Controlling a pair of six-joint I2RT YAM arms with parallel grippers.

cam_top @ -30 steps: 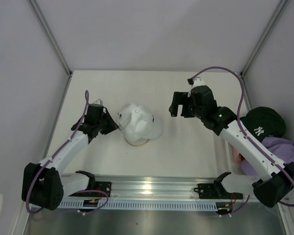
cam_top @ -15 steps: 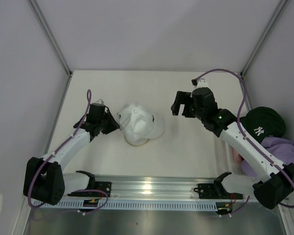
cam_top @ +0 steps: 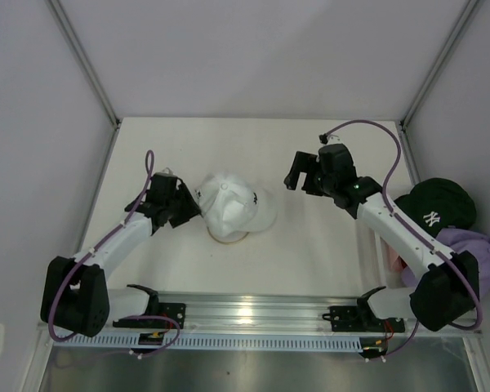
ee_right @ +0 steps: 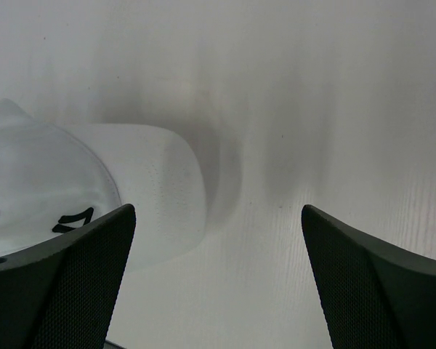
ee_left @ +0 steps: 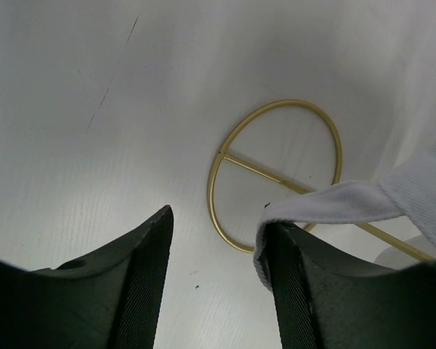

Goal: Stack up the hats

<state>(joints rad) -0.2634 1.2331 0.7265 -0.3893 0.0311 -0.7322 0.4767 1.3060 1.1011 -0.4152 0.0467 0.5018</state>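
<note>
Worktop (cam_top: 310,253) is carrying a white cap (cam_top: 229,206) left of centre. Dark green cap (cam_top: 437,202) and lavender cap (cam_top: 476,249) are lying together at the right edge. Right tool (cam_top: 298,175) is hovering wide open near the white brim. Left tool (cam_top: 185,214) is standing open at the white cap's rear hem, fabric touching one finger (ee_left: 305,291), above the gold wire stand (ee_left: 261,171).

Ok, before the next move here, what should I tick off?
1. White hat seated on the gold stand: ok.
2. Left tool jaws apart, nothing pinched between them: ok.
3. Right tool open and empty: ok.
4. Right tool clear of the white hat's brim: ok.
5. Dark green hat free to lift off the lavender hat: cannot tell, the right arm hides part of the pile.
</note>
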